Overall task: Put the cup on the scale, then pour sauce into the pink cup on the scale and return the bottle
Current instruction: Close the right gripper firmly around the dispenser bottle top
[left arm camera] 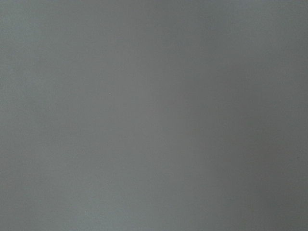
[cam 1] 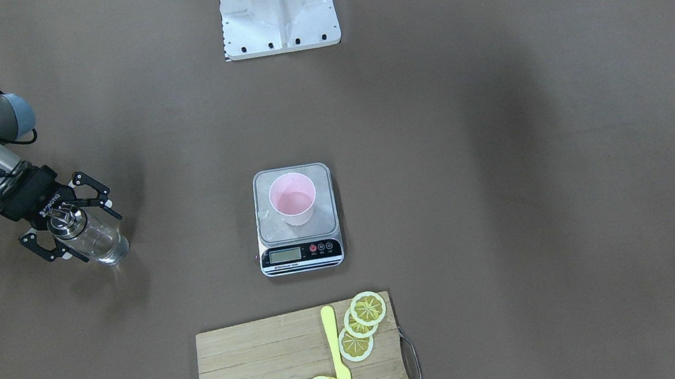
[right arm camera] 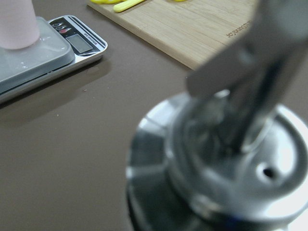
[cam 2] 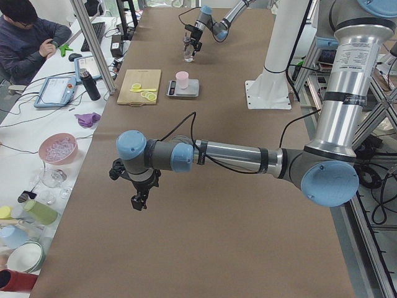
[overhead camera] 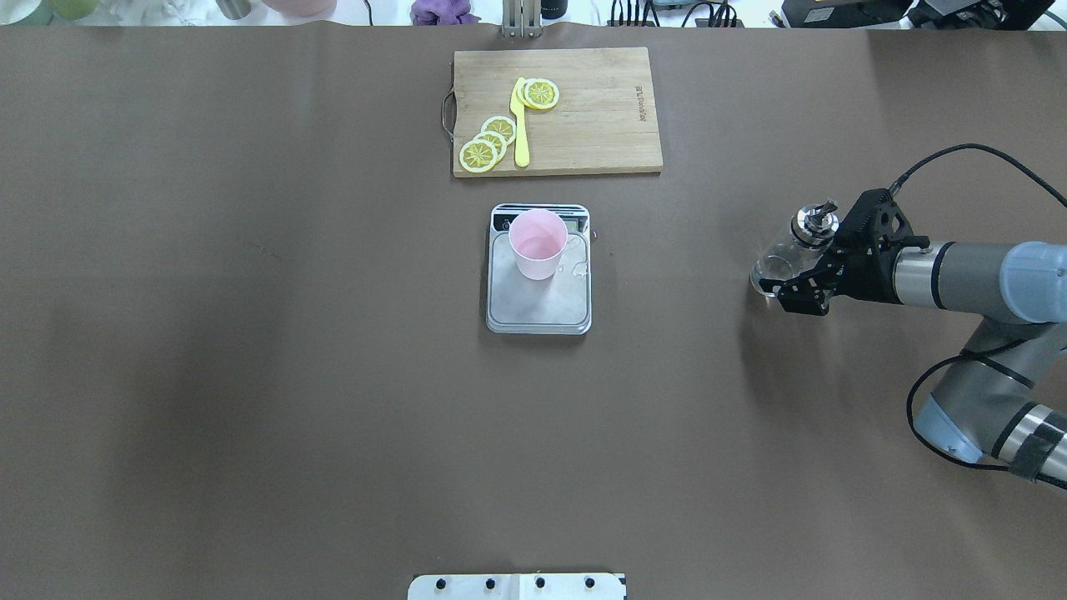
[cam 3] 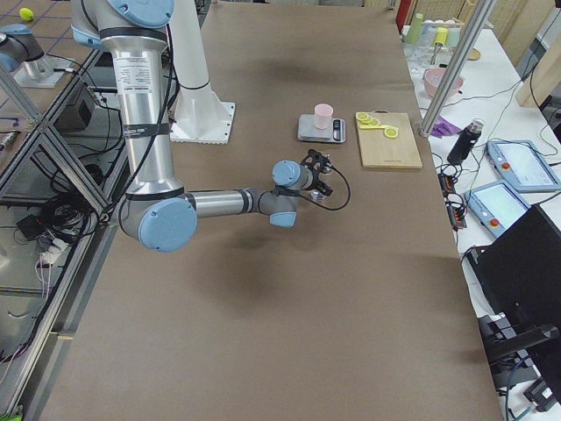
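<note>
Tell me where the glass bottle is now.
In the overhead view the bottle is at the table's right side, between the jaws of the right gripper, well right of the scale.

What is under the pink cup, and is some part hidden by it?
The pink cup stands on the silver platform of the scale. The part of the platform directly below the cup's base is covered, so it cannot be seen.

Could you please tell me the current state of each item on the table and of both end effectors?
cup: upright on the scale, seems to hold a little liquid.
scale: carrying the cup, droplets on its platform.
bottle: upright, capped, not yet gripped, off to the side.
right end effector: still open around the bottle.
left end effector: open.
</note>
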`<state>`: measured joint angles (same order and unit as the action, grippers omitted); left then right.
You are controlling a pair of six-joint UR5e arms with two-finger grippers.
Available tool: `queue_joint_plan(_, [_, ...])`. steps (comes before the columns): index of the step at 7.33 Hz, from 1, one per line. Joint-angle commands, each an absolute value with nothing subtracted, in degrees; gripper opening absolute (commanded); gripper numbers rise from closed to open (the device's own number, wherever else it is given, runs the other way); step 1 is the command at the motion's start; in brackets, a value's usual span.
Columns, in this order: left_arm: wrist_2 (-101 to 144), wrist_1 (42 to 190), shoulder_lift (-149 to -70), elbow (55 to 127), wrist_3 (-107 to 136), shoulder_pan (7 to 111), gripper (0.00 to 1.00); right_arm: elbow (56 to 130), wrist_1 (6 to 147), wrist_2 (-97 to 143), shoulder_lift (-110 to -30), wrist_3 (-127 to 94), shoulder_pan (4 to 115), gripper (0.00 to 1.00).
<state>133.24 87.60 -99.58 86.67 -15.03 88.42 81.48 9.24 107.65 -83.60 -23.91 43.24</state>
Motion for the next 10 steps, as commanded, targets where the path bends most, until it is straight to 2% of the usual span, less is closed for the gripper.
queue_joint_plan(1, [133.3, 87.6, -99.6, 86.7, -15.0, 88.4, 0.99, 81.6, 9.3, 108.5, -83.5, -22.7, 43.8, 0.24])
queue_joint_plan(3, [133.3, 87.6, -99.6, 86.8, -15.0, 88.5, 0.99, 81.9, 9.2, 111.5, -83.5, -22.5, 45.7, 0.03])
queue_joint_plan(4, [133.3, 87.6, -99.6, 86.9, -15.0, 88.5, 0.99, 82.2, 9.1, 112.0, -83.5, -22.3, 46.3, 0.00])
queue_joint_plan(8, [133.2, 87.0, -98.4, 87.4, -14.5, 88.6, 0.99, 82.4, 12.6, 111.9, -82.8, -22.6, 46.9, 0.00])
queue_joint_plan(10, [133.2, 86.7, -95.8, 90.7, -14.3, 88.6, 0.99, 82.6, 18.0, 112.1, -79.7, -22.7, 47.5, 0.00])
